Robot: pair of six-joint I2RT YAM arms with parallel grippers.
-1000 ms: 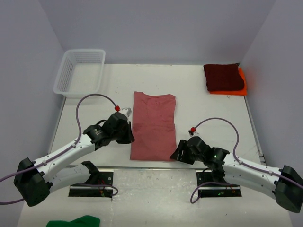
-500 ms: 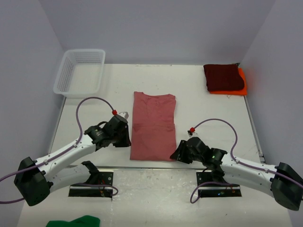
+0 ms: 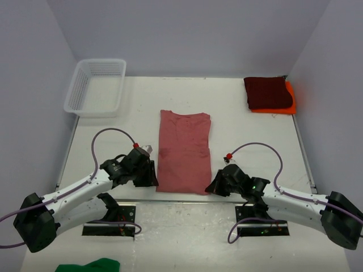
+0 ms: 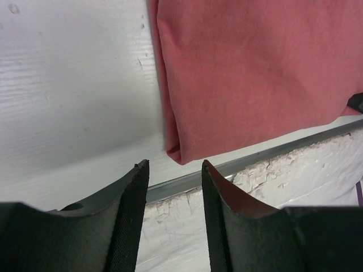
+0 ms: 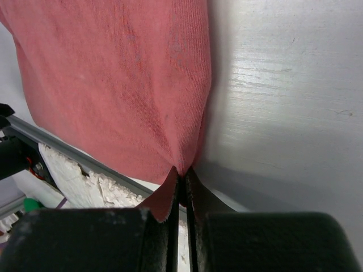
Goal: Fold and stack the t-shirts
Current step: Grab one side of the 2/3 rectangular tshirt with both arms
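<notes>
Rose t-shirt flat — R gripper pinching corner, L gripper jaws apart.

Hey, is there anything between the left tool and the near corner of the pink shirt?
Nothing visible. The left tool stands open just short of the rose shirt's near-left corner, with only table surface between them. The right tool is already shut on the near-right corner.

Bare worktop beyond both jaws, rose t-shirt lying between them, basket far beyond left jaws.
</notes>
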